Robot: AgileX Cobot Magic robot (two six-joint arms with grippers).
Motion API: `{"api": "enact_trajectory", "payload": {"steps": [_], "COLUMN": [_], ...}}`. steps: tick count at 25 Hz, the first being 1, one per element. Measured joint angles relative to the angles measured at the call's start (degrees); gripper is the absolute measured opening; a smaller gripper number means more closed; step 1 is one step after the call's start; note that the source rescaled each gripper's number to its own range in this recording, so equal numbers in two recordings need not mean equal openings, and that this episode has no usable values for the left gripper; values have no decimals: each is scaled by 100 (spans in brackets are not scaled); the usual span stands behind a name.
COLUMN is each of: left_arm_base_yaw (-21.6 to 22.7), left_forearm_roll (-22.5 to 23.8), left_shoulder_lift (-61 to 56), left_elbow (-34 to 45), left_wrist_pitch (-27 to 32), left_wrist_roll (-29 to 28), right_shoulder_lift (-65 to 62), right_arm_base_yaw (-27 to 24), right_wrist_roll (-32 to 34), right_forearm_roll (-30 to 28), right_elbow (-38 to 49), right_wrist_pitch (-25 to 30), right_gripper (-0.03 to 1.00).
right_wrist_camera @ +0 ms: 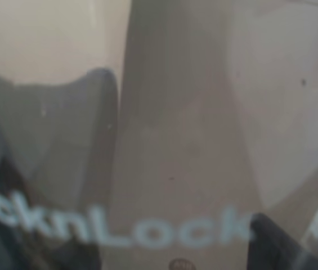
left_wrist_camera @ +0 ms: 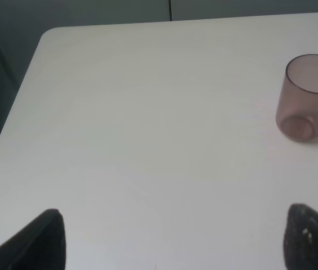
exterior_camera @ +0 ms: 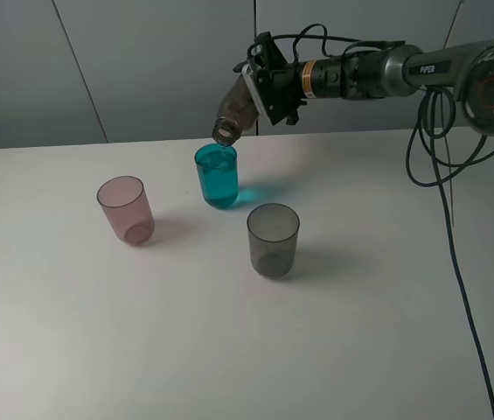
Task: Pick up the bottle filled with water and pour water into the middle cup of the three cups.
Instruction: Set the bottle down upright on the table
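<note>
Right fingers (exterior_camera: 273, 96) clamp the tall smoky grey-brown translucent plastic bottle (exterior_camera: 236, 112), tilted mouth-down just above the teal-blue translucent tumbler (exterior_camera: 217, 179); left fingers (left_wrist_camera: 35, 242) spread apart over the white worktop (exterior_camera: 360, 332).

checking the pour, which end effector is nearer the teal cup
Right. The right end effector holds the bottle tilted above the teal cup; the left end effector hangs back, facing only the pink cup.

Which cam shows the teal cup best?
Exterior high: the whole teal cup shows, upright, with the bottle tilted over its rim. Left wrist shows only the pink cup; right wrist is filled by the bottle up close. Neither shows the teal cup.
</note>
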Motion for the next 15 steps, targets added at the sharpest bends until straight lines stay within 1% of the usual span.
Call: {"api": "enact_trajectory", "payload": {"steps": [8,15], "left_arm_base_yaw": [0,0], "left_forearm_roll": [0,0], "left_shoulder_lift": [0,0], "left_elbow": [0,0], "left_wrist_pitch": [0,0], "left_wrist_roll": [0,0], "right_shoulder_lift": [0,0], "right_arm_base_yaw": [0,0], "right_wrist_roll": [765,923], "right_forearm_roll": [456,880], "right_elbow": [0,449], "right_wrist_pitch": [-256,-341], "right_gripper": [0,0]}}
